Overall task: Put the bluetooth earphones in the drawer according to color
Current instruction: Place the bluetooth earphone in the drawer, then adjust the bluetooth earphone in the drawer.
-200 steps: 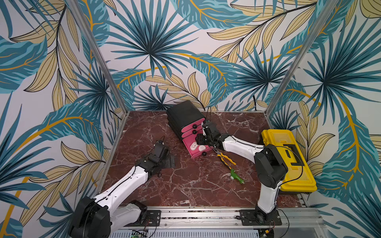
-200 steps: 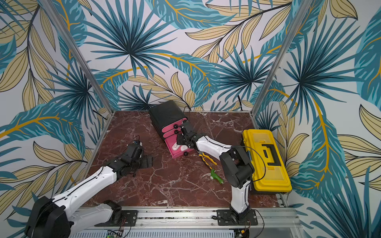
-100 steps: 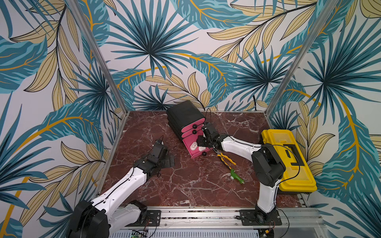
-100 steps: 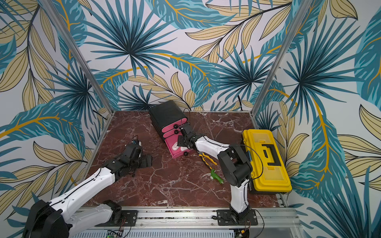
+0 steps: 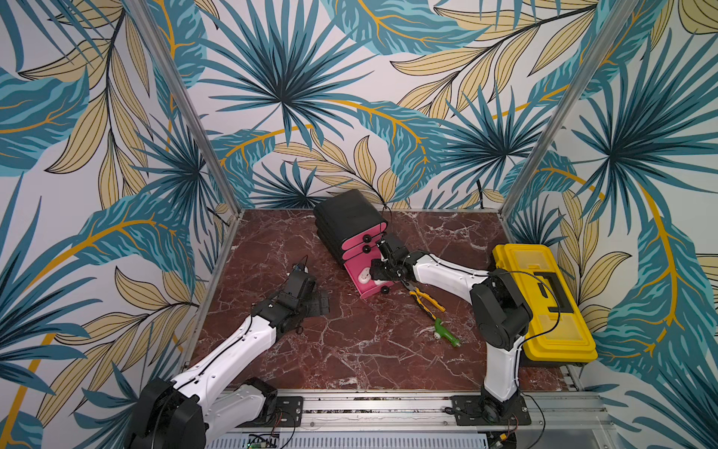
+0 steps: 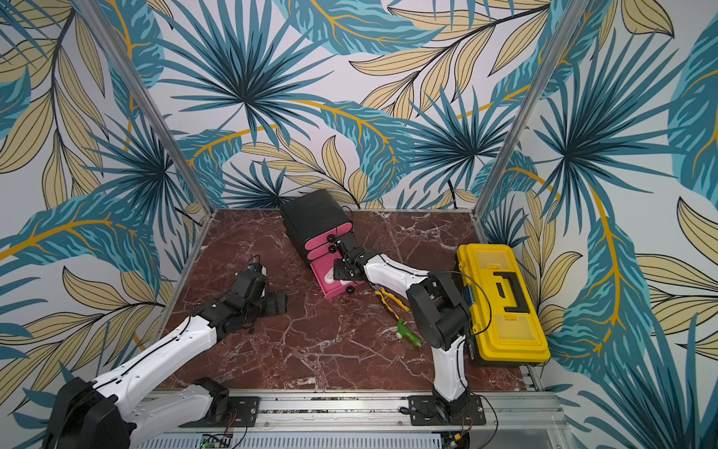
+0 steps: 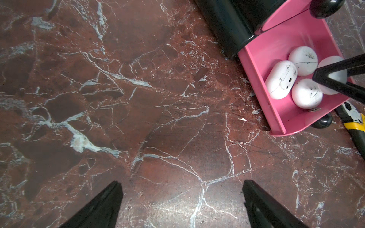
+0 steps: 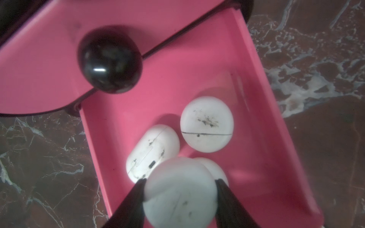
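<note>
three white cases (image 8: 207, 124) lie in open bottom drawer (image 8: 276, 158), just ahead of right gripper (image 8: 179, 182), jaws pinching fourth white case (image 8: 179, 197) above them; left gripper (image 7: 181, 181) spread wide over marble top (image 7: 138, 98), drawer well apart

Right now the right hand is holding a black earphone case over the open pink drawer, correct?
Not black: the earphone case in the right hand is white, as the right wrist view shows. It is held over the open pink drawer.

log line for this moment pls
right tool: shut on white case over open bottom drawer | inside: three white cases | left tool: open, empty
</note>
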Robot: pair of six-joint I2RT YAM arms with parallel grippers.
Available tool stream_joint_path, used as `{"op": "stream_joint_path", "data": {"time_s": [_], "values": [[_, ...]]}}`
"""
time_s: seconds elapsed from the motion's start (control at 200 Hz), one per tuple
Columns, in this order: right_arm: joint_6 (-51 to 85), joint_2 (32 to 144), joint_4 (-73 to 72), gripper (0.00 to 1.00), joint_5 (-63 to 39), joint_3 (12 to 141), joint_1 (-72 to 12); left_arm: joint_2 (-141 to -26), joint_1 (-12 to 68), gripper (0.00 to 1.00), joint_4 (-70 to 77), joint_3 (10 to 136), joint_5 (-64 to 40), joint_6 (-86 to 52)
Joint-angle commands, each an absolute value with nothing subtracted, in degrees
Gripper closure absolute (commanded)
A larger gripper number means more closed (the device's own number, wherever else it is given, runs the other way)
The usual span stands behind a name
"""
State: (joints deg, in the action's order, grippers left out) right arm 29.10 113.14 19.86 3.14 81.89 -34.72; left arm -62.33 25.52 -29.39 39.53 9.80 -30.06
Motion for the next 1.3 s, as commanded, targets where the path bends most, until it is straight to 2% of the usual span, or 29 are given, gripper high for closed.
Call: {"op": "stream_joint_path", "data": {"time_s": [0.0,0.18,0.421,0.581,0.816,1.142,1.292], "values": [[27.7,114.7,21.6,0.42,2.7,83.5,-34.9,-60.8,25.2,0.00,-29.3,38.9,9.7,-30.1],[27.4,113.7,22.7,0.33,3.1,83.6,-35.0,-60.8,25.1,0.00,-29.4,39.0,9.6,-30.1],[27.2,111.9,24.1,0.33,2.9,83.6,-35.0,-60.7,25.1,0.00,-29.5,39.2,9.5,-30.1],[26.7,110.3,25.9,0.35,2.0,82.9,-35.0,-60.7,25.2,0.00,-29.4,38.9,9.7,-30.1],[26.6,110.8,26.8,0.43,-1.8,82.1,-35.0,-61.1,25.2,0.00,-29.1,39.1,9.5,-30.1],[26.4,117.1,26.8,0.46,-10.4,88.8,-35.3,-61.3,25.2,0.00,-29.4,39.4,9.3,-30.0],[26.4,115.8,26.8,0.46,-8.1,88.2,-35.6,-61.3,25.2,0.00,-29.4,39.5,9.4,-30.0]]}}
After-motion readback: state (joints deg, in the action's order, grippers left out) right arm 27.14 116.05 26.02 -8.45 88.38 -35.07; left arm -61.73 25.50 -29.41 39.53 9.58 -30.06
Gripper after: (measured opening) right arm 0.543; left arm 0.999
